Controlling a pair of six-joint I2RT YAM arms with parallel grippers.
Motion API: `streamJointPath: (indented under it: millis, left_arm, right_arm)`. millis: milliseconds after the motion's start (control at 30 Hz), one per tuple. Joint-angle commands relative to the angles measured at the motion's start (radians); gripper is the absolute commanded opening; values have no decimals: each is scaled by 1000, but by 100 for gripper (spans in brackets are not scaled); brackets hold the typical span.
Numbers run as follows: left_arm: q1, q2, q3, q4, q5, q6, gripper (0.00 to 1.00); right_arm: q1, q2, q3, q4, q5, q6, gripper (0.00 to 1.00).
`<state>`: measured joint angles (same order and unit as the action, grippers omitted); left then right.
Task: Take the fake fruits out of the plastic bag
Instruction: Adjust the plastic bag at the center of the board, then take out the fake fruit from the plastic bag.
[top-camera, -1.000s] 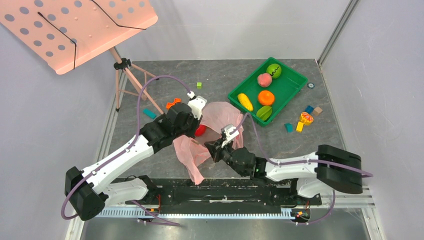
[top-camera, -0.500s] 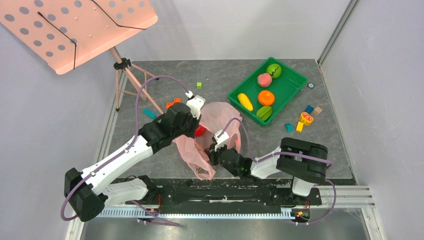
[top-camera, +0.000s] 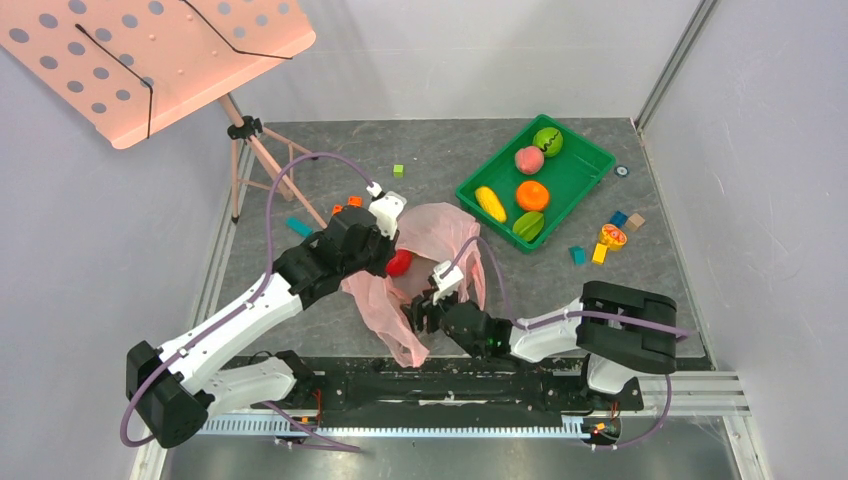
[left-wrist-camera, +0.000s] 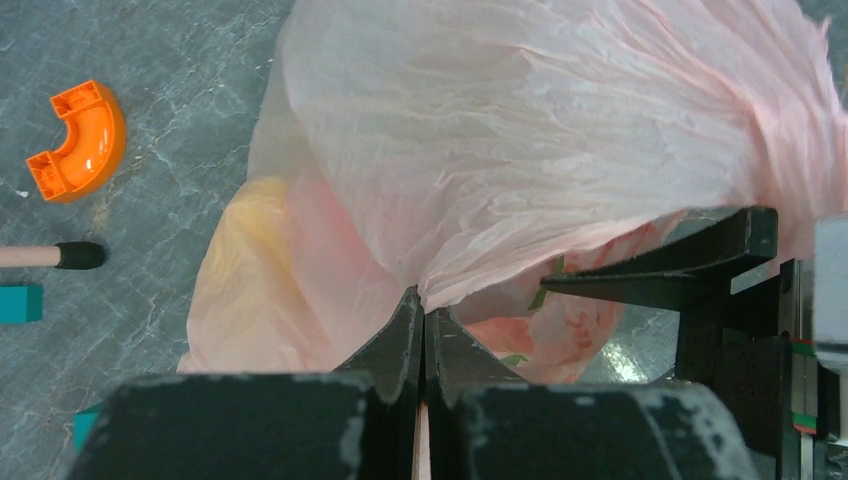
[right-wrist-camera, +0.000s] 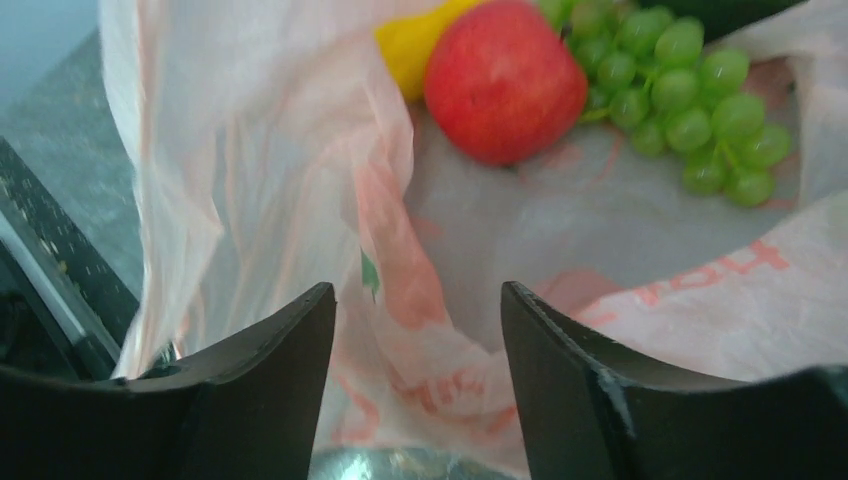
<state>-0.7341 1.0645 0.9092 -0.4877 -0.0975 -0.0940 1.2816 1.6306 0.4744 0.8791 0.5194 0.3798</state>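
The pink plastic bag (top-camera: 440, 235) lies crumpled mid-table with its mouth toward the arms. My left gripper (left-wrist-camera: 422, 300) is shut on a fold of the bag (left-wrist-camera: 520, 130) and holds it up; from above the left gripper (top-camera: 388, 258) sits at the bag's left edge beside a red apple (top-camera: 399, 263). At the mouth, my right gripper (right-wrist-camera: 417, 295) stands open, with loose bag film (right-wrist-camera: 250, 150) lying between its jaws. Inside I see the red apple (right-wrist-camera: 505, 80), a green grape bunch (right-wrist-camera: 690, 90), a yellow fruit (right-wrist-camera: 420, 40) and a dark green fruit (right-wrist-camera: 730, 10). The right gripper (top-camera: 418, 312) is at the bag's near edge.
A green tray (top-camera: 575, 178) at the back right holds a green ball, a peach, an orange and two other toys. A pink music stand (top-camera: 150, 60) on a tripod stands back left. Small blocks and an orange curved piece (left-wrist-camera: 80, 140) lie scattered around.
My right gripper has opened and let go of the bag's near edge after moving down. The left gripper still pinches the bag and has barely moved.
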Motion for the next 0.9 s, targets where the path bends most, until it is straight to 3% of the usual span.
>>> streamJointPath:
  millis: [0,167,367,400,433,500,867]
  left_arm:
    - [8,-22,-4,3,65,-36,2]
    - [9,-19,-2,1,90,-32,2]
    - [13,-15,9,1,125,-27,2]
    - [-43,-14,10,1,130,-27,2]
    - [12,-8,13,1,133,-27,2]
    - [14,-2,17,1,139,-28,2]
    - [18,24,31,8,184,-30,2]
  right_arm:
    - [-36,-31,91,-48,67,-40,68]
    - [-106,-2,129,-24,2,10,74]
    - [-165,78,172,63,-70,56,89]
    - [-168,96,184,78,-81,55,92]
    - [-171,111,195,98,-97,50,93]
    - [-172,147,220,122,-112,45,96]
    - [-186,303,358,110,-67,76,98]
